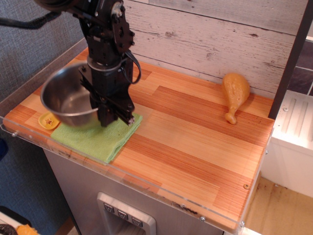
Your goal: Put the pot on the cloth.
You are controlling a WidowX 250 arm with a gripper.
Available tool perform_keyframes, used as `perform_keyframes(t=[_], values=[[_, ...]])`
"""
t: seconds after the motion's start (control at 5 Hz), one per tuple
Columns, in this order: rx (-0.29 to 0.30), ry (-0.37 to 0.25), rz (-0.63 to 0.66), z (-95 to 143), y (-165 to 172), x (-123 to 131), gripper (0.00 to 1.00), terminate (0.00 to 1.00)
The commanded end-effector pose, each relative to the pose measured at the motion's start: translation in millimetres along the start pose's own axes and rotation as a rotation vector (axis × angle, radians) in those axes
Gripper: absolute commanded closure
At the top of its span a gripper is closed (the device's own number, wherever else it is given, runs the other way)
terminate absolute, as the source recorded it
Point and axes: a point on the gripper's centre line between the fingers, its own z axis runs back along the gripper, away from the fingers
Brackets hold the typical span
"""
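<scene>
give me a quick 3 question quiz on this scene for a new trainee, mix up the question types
1. True or false: the pot is above the green cloth.
2. Multiple choice: what lies near the back right of the table?
A. a red cup
B. a toy chicken drumstick
C. a blue sponge
3. Short answer: what yellow thing shows just below the pot's left side?

Key
1. True. The gripper holds the pot by its right rim, over the cloth's left part; whether it already rests on the cloth cannot be told.
2. B
3. The end of the brush handle; the rest of the brush is hidden behind the pot.
</scene>
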Motion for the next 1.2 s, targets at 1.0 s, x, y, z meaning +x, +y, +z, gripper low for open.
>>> perform_keyframes(t=[1.0], values=[[0.085, 0.022, -0.039, 1, -12, -5, 1.00, 0.00]])
